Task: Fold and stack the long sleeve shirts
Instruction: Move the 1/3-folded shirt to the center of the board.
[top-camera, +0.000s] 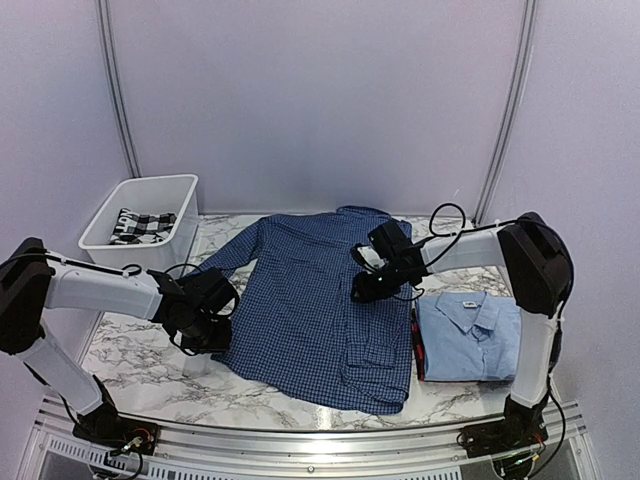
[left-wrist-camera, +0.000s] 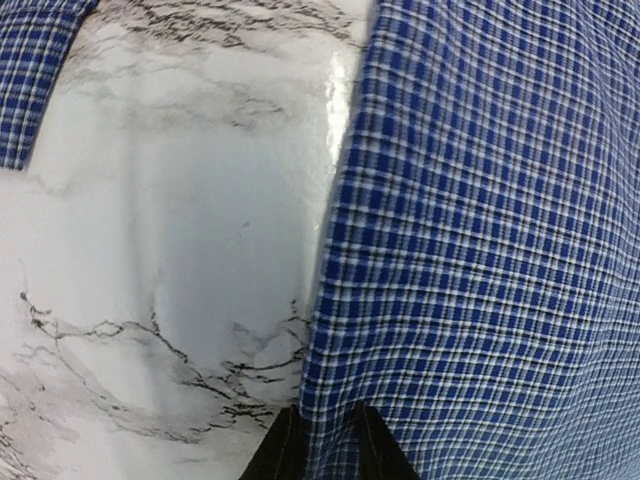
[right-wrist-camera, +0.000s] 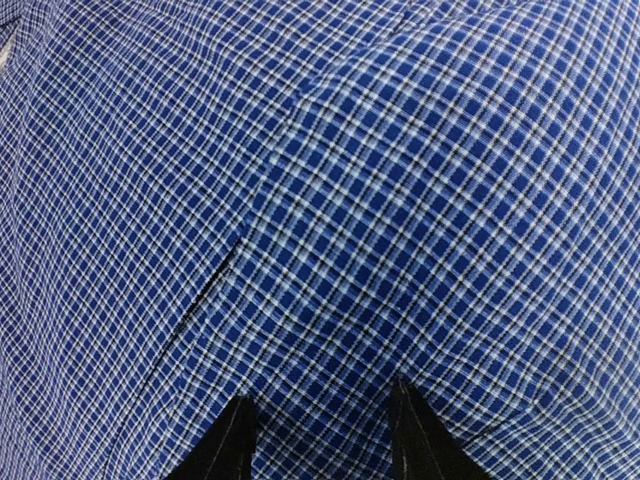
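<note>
left pincer (left-wrist-camera: 325, 432): closing on the checked shirt (left-wrist-camera: 480, 250) right at its side edge, table (left-wrist-camera: 170, 250) just beside
right pincer (right-wrist-camera: 322, 393): part open around a raised fold mid-shirt

We're looking into a robotics test booth here: plain white wall panels (top-camera: 320, 100) are boxing in a marble-patterned table (top-camera: 130, 355). The left arm (top-camera: 95, 290) and right arm (top-camera: 465, 248) are sitting bolted to a metal rail (top-camera: 300, 440) at its near edge, with black cables (top-camera: 445, 213) looping loose. A white plastic bin (top-camera: 150, 180) is standing at the far left corner.
</note>
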